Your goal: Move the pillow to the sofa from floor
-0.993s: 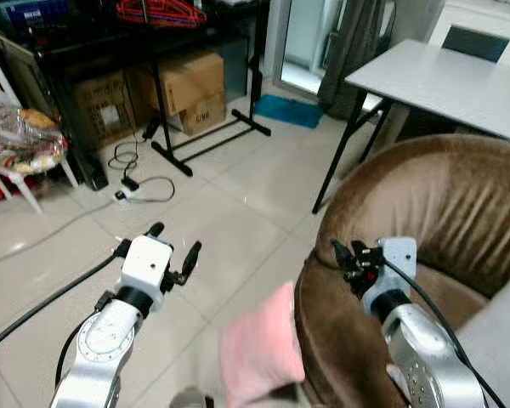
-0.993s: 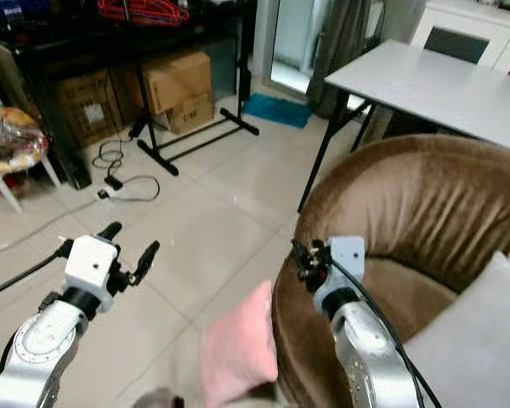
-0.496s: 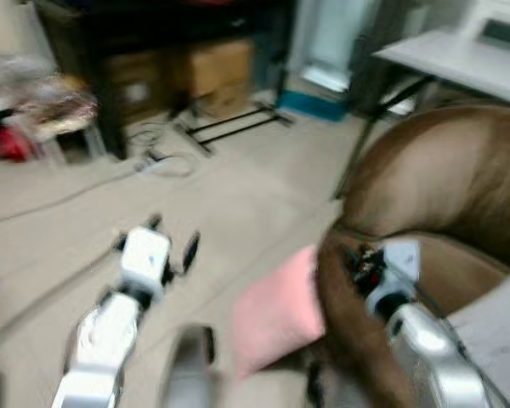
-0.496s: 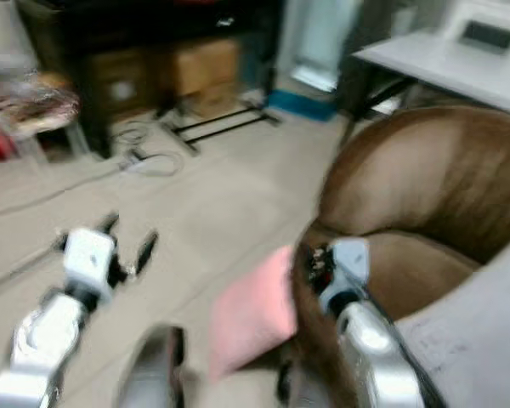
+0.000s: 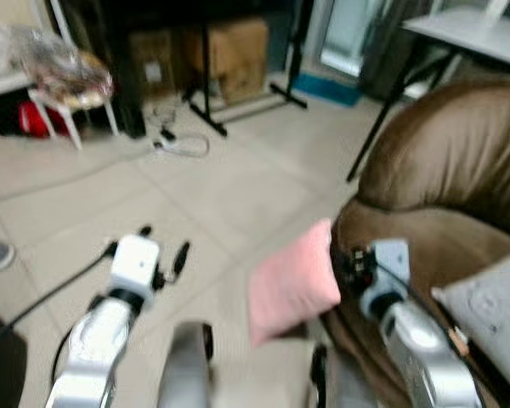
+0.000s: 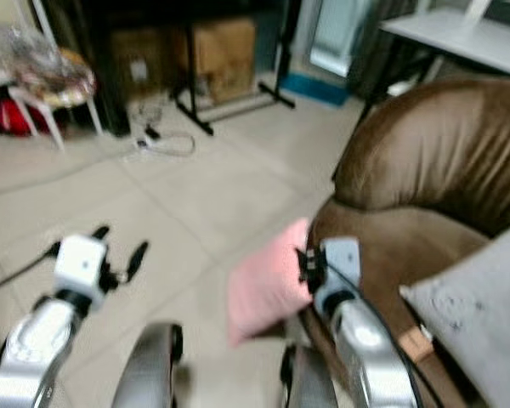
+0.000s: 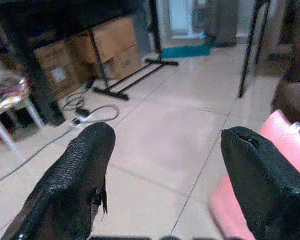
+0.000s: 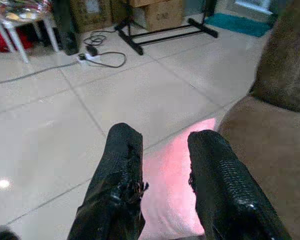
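The pink pillow (image 5: 291,282) stands on edge on the floor, leaning against the brown sofa (image 5: 442,183), long axis tilted upward toward it; my right gripper (image 8: 162,172) hovers near it, fingers narrowly parted, empty; my left gripper (image 7: 165,165) spreads wide beside the sofa.

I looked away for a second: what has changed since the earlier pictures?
Mainly my whole body moved and lowered, shifting the whole scene. The pink pillow still leans on the floor against the brown sofa, untouched. The left gripper and right gripper are lower now, still open and empty.
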